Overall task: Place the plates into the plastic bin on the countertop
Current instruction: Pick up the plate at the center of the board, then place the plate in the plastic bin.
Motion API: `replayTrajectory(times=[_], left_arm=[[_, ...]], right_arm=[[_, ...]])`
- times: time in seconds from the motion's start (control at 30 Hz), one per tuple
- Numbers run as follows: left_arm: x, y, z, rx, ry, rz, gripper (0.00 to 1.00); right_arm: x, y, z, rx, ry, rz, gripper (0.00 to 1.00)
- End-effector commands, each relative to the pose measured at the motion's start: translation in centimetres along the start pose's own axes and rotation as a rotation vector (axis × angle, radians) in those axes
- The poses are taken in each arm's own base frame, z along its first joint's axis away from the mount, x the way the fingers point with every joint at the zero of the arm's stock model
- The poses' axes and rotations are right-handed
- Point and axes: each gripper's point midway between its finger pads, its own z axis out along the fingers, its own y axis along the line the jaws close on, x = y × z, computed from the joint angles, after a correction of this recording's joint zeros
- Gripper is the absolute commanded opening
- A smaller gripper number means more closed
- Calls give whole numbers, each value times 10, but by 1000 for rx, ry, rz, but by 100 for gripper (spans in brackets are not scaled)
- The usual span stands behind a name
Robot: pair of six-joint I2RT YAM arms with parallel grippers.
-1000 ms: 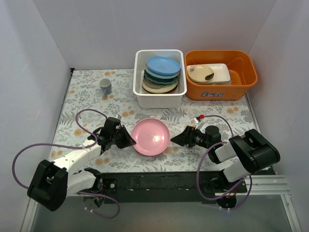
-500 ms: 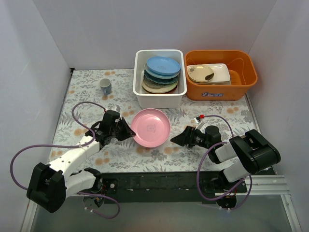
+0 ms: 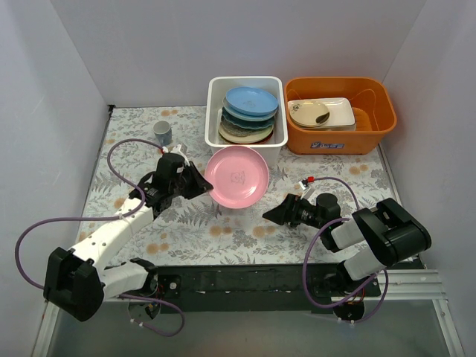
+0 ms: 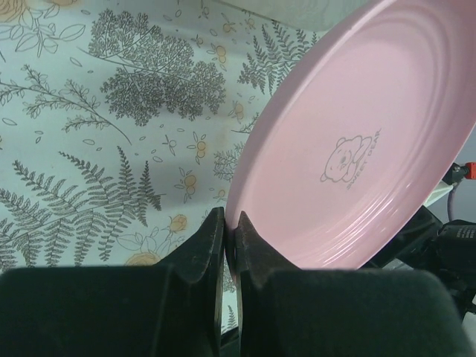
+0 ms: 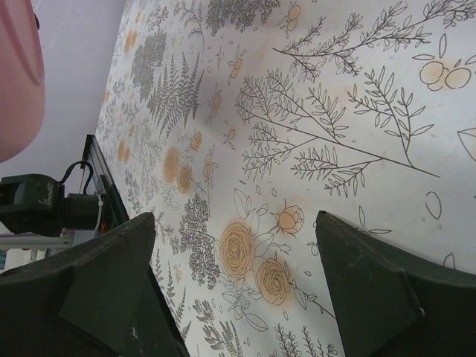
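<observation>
Left claw [image 3: 202, 184] is found clamped shut on the rim of the pink plate [image 3: 238, 176]. In the wrist view its two fingers [image 4: 212, 245] are pressed onto the plate's lower left edge [image 4: 357, 141], with no gap to be made out between them.

Over the last second the plate has been taken from the middle of the overhead picture, where it lay low and nearly flat, and carried up the frame. It is now held tilted just in front of the white bin [image 3: 216, 145], its upper edge overlapping the bin's front wall as seen from above. Whether the wall is touched cannot be told.

A stack of plates [image 3: 249, 111], a blue one on top, is already seen inside the bin. The right claw [image 3: 271, 214] has not been moved. It is spread wide, nothing is held in it, and it is kept low over the countertop [image 3: 245, 238] right of centre.

The carry is judged nearly done. The plate has yet to be raised over the front wall and released onto the stack.
</observation>
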Motion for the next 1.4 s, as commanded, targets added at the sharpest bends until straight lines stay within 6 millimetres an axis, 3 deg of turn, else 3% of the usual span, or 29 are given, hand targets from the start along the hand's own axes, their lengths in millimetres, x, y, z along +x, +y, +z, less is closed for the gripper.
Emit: replayTrajectory(times=[0.0,0.67,0.97,1.0,1.07,1.1,1.27,1.37], left_arm=[[-27,-26,-4,53,-67,42,0],[-106,-93,27,115,-175,116,0],[-141,-118,52,150,-179,119,0],[-151,-128,51,170,-195,120,0],[-156,-128,61,165,-184,114,0],[-167,-141,57,189,-205,120,0],[-190,-150,77,183,-221,124,0],[-210,-159,78,192,-250,125,0]], right_arm=[[12,-10,-1,30,40,16,96],[10,-10,0,31,37,5,96],[9,-11,-2,44,35,-3,96],[9,-11,-2,46,33,-4,96],[8,-11,-2,48,30,-10,96],[7,-11,-2,52,30,-11,96],[6,-13,-2,64,28,-21,97],[5,-13,-2,64,27,-23,96]])
